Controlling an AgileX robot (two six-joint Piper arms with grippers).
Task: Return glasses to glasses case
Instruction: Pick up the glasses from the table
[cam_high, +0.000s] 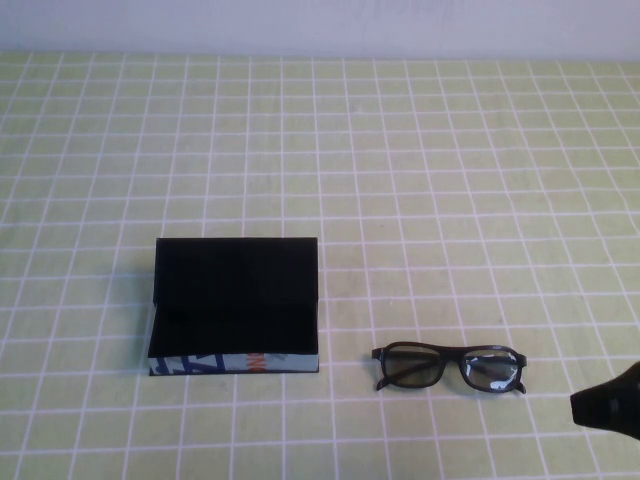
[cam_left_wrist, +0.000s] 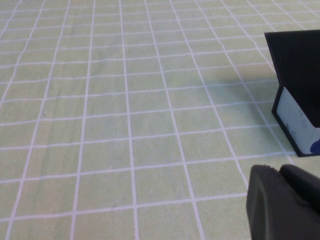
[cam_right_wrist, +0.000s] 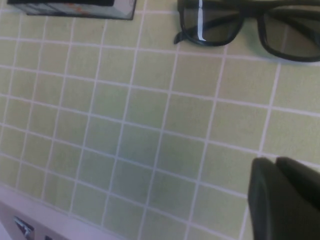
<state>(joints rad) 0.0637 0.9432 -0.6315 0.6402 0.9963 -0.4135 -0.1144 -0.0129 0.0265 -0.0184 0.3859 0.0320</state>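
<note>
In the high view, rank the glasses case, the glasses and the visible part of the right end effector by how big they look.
1. glasses case, clearly the largest.
2. glasses, narrower than the case.
3. right end effector, shut, only partly in frame at the near right edge, so its true size is unsure.
The left end effector is out of this view.

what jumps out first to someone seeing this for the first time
The black glasses case stands out on the green checked tablecloth, left of centre with its lid up. The black glasses lie on the cloth to its right, apart from it. The shut right gripper sits at the near right edge; the left gripper is out of the high view.
</note>
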